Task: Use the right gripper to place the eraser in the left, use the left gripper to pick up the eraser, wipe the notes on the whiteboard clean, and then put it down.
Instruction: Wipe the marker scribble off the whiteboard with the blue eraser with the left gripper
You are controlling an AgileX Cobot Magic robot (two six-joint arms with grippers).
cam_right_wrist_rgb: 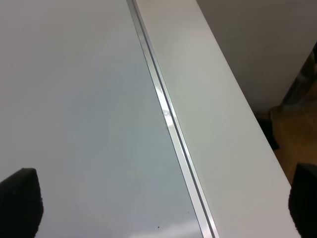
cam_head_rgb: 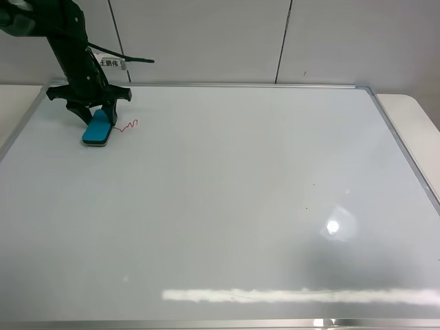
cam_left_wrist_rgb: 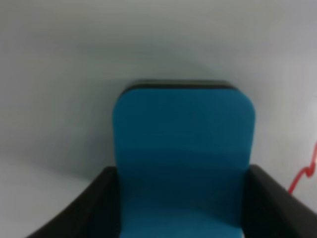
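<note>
The teal-blue eraser (cam_head_rgb: 96, 130) lies at the far left corner of the whiteboard (cam_head_rgb: 227, 206). My left gripper (cam_head_rgb: 97, 117) stands over it on the slim black arm, jaws shut on the eraser's two sides. The left wrist view shows the eraser (cam_left_wrist_rgb: 183, 144) between the black fingers (cam_left_wrist_rgb: 94, 208), with its dark underside against the board. The red notes (cam_head_rgb: 128, 126) are just right of the eraser, untouched, and show at the edge of the left wrist view (cam_left_wrist_rgb: 304, 173). My right gripper (cam_right_wrist_rgb: 161, 203) is open and empty above the board's right edge, out of the exterior view.
The board's silver frame (cam_right_wrist_rgb: 168, 119) runs past the right gripper, with the white table (cam_right_wrist_rgb: 223, 99) beyond it and the floor below. A white wall (cam_head_rgb: 206, 41) stands behind the board. A light reflection (cam_head_rgb: 333, 225) shows on the board's right side.
</note>
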